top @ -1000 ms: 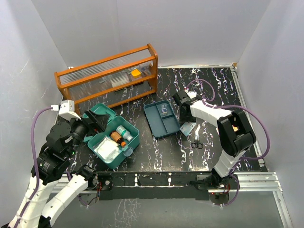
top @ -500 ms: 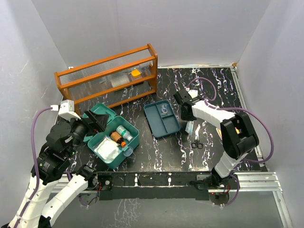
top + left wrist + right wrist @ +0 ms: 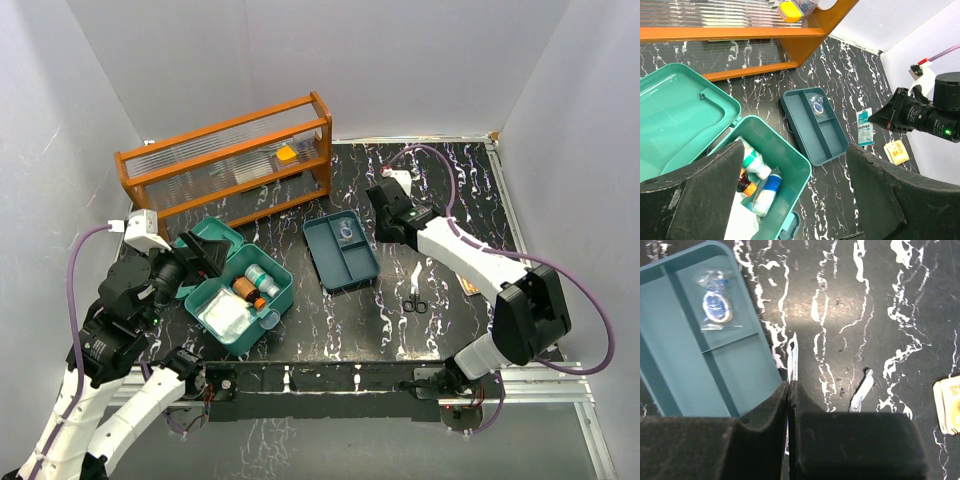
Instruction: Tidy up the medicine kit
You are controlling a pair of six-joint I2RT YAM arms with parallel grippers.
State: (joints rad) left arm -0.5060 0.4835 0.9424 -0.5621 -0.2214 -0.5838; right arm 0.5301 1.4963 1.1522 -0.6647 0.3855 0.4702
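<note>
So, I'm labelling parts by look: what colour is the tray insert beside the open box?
Dark teal; the tray insert shows best in the left wrist view.

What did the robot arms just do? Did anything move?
The right gripper closed on the thin white packet, lifted it off the table and carried it toward the back, beside the tray. The left gripper stayed open over the medicine kit. The scissors, tray and kit did not move.
</note>
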